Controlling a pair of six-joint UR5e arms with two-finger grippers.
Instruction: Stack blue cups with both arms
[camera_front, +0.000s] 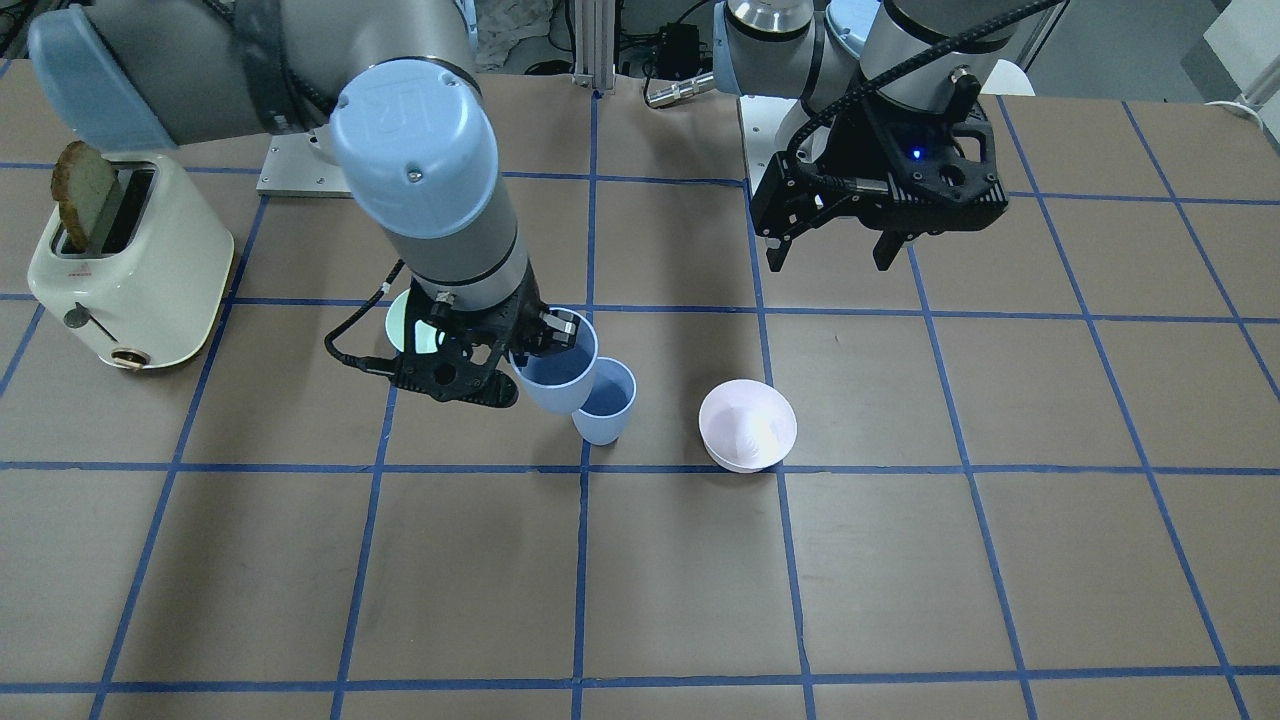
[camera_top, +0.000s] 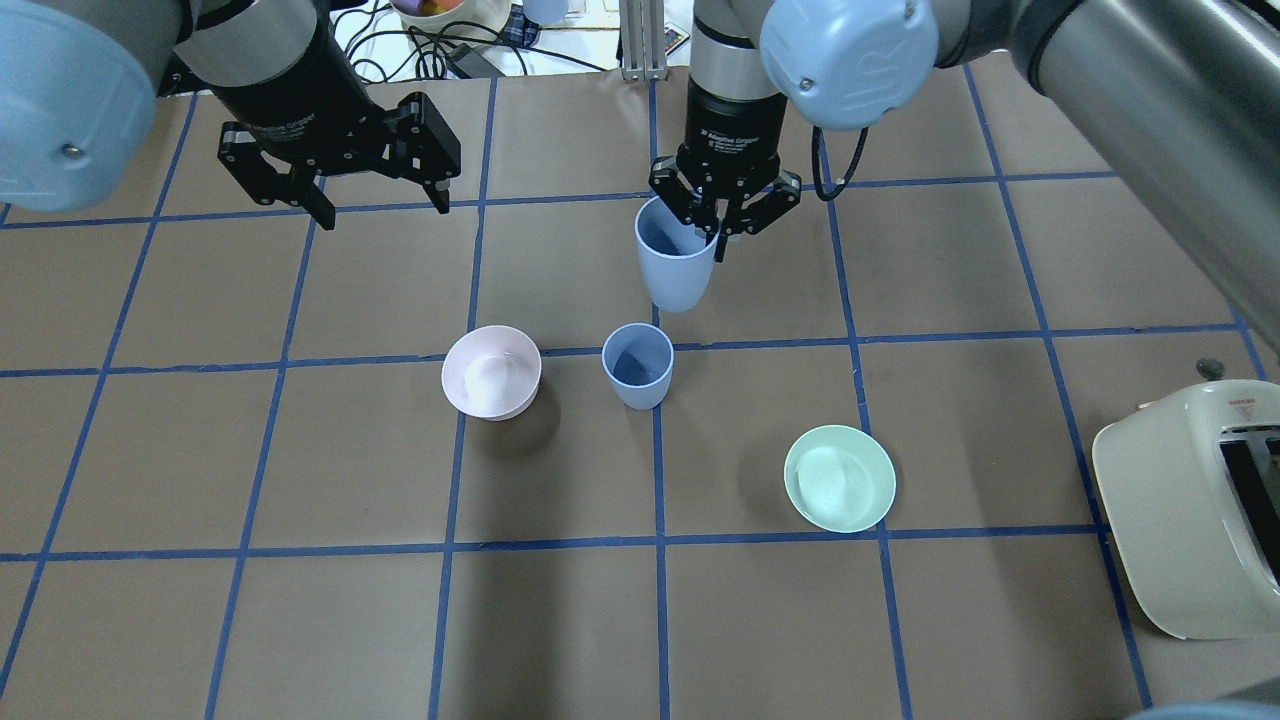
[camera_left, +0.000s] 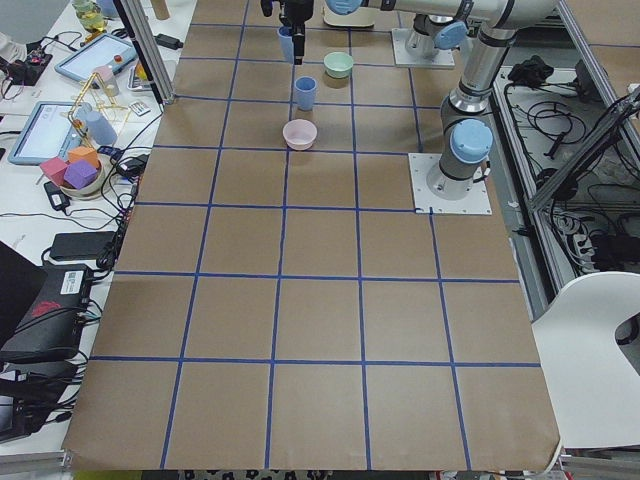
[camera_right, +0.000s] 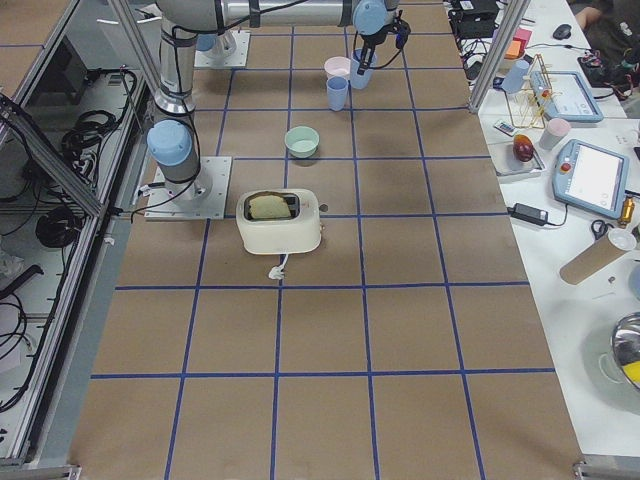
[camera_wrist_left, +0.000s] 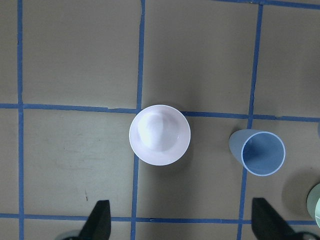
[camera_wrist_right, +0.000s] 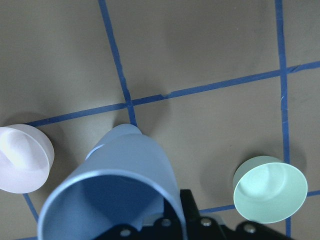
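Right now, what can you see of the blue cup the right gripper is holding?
The held blue cup is a pale periwinkle, tapered, handleless tumbler. It looks like plastic, has a thin lighter rim, and nothing shows inside. The right gripper pinches its rim wall, one finger inside and one outside. It hangs mouth up, slightly tilted, above the table, touched only by the gripper. The other blue cup stands upright close by, apart from it.
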